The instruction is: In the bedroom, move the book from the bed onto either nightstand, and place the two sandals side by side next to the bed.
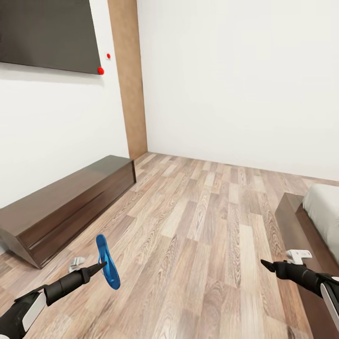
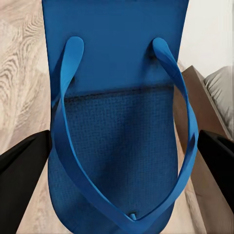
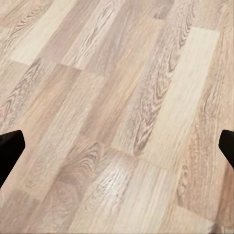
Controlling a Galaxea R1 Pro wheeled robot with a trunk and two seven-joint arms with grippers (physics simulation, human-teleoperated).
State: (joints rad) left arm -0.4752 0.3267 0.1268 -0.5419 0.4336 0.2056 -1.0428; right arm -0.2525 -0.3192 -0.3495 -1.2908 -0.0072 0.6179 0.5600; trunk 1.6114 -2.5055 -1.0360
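Blue sandal hanging clamped in left gripper above plank floor; right gripper spread, carrying nothing. Placing beside bed, second sandal, book all pending.

**Black arms with white cuffs**

At the lower left of the head view, the left arm is a glossy black tube with a white panel near the frame's corner. It tapers to the left gripper, slim, black and pointed. At the lower right, the right arm matches it: black casing, white shell at the edge, ending in the dark, pointed right gripper. The fingertips appear matte black in the right wrist view.
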